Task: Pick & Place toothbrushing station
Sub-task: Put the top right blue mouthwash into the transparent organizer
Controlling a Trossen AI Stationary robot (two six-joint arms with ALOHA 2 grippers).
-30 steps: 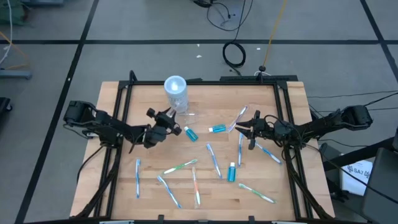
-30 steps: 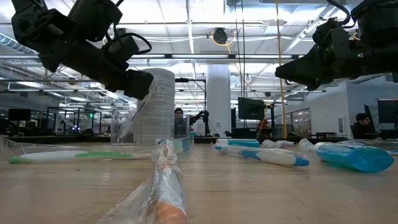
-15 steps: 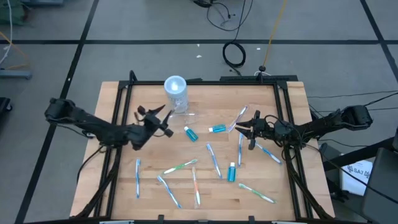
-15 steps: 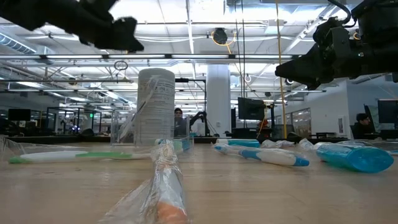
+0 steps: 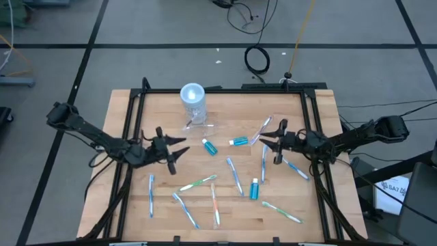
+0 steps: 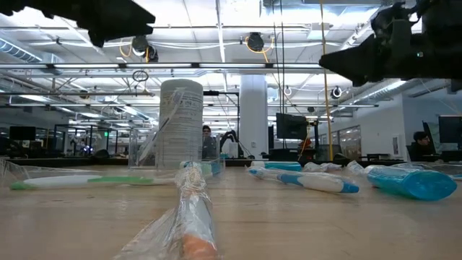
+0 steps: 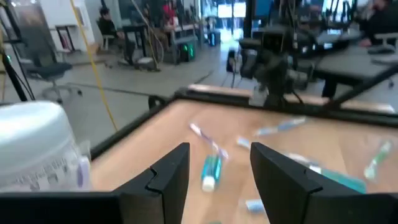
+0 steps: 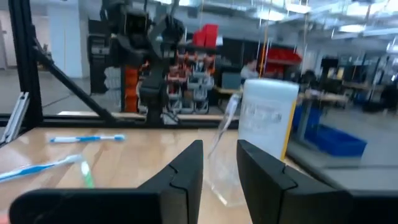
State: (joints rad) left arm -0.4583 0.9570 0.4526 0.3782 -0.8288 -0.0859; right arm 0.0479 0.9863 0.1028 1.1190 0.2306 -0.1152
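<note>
You have one toothbrushing station [image 5: 193,102] on the wooden bench [image 5: 222,205]. It is a tall white canister with a pale round top, and a low clear tray part sits beside its foot. It stands upright near the far edge of the bench.

Count the small things with me. You can see about nine thin toothbrushes [image 5: 198,183] lying flat, all of them nearer to you than the station. You can also see three small teal tubes [image 5: 209,147], spread out among the brushes.

Your left gripper [image 5: 179,147] hangs over the bench, on the near side of the station and a bit to its left. It is apart from the station and does not touch it. Its fingers [image 7: 166,177] are apart and hold nothing.

Your right gripper [image 5: 268,141] hangs well apart from the station, off to the station's right, over some brushes. Its fingers [image 8: 186,168] have a small gap between them and hold nothing. In its wrist view the station [image 8: 266,118] shows ahead.
</note>
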